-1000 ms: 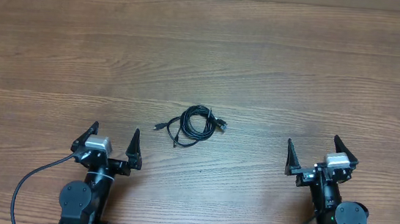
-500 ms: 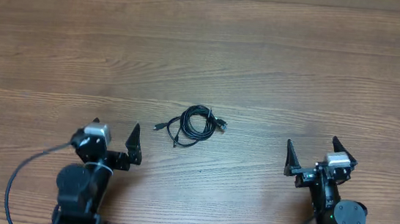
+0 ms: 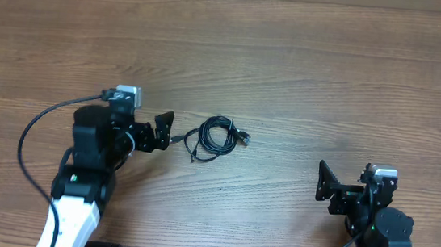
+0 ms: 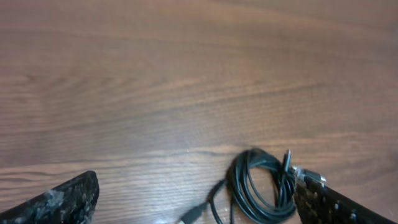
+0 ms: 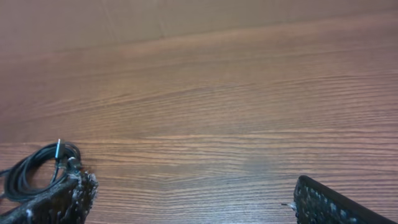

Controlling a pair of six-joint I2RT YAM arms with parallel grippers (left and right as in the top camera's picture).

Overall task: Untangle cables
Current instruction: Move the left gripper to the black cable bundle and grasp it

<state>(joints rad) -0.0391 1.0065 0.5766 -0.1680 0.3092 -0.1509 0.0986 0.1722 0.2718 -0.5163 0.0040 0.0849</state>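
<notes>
- Overhead view: the cables (image 3: 217, 137) lie as one small coiled bundle near the middle of the wooden bench (image 3: 291, 65), with short plug ends sticking out on either side of the coil.
- The left tool (image 3: 161, 130) is reached out over the bench, just beside the bundle's left side. Its fingers stand apart with nothing gripped.
- Left wrist view: the coil lies low between the spread fingers, close to the one at the picture's right. Whether they touch cannot be told.
- The right tool (image 3: 351, 186) sits near its base, well apart from the cables, fingers apart and empty.
- Right wrist view: part of the coil shows at the far left edge.
</notes>
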